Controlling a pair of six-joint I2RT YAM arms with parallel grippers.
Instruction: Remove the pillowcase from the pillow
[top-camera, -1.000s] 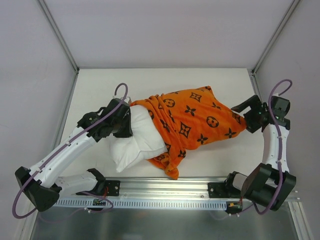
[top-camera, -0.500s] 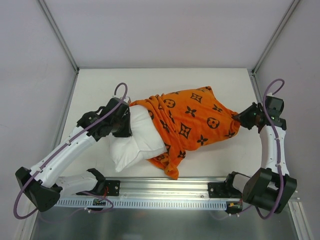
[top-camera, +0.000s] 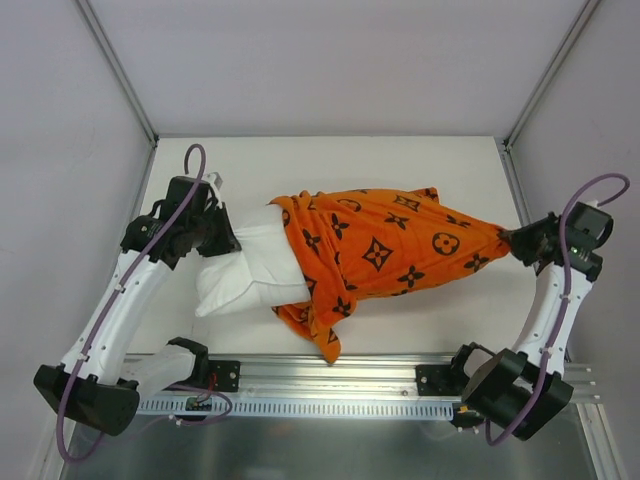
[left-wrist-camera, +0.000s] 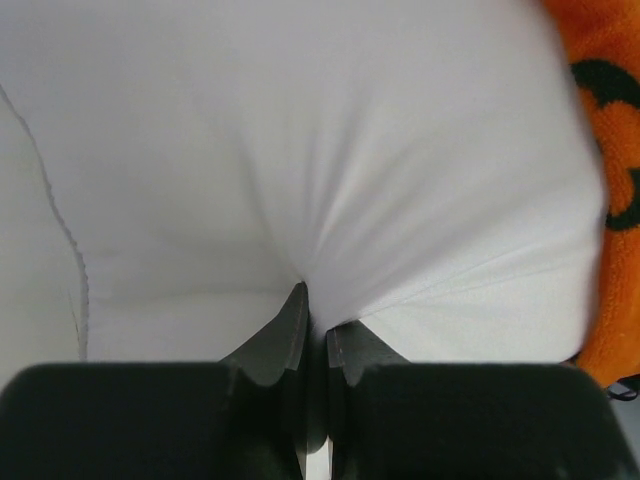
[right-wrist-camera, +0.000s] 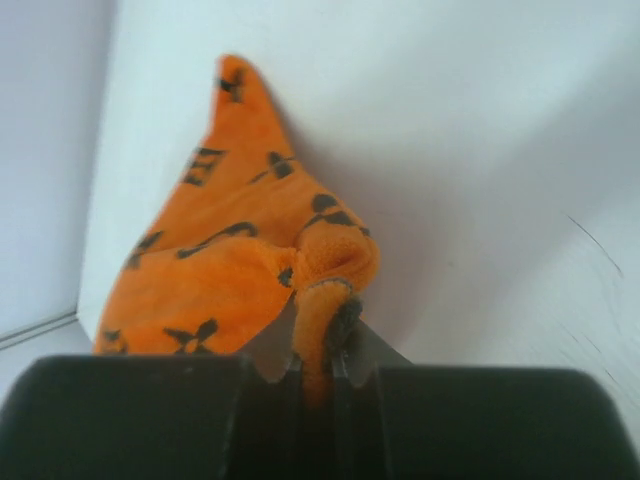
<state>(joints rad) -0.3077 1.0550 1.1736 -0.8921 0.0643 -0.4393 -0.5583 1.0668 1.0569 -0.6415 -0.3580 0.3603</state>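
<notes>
Now we see the fuzzy orange pillowcase (top-camera: 385, 250), printed with dark flowers, stars and circles, lying across the middle of the white table (top-camera: 330, 165), drawn to a taut point at its right end and sleeving the right part of the plump white pillow (top-camera: 240, 275). Our right gripper (right-wrist-camera: 320, 335) pinches that fleecy corner, while our left gripper (left-wrist-camera: 312, 300) nips a puckered fold of the pillow's bare left end.
</notes>
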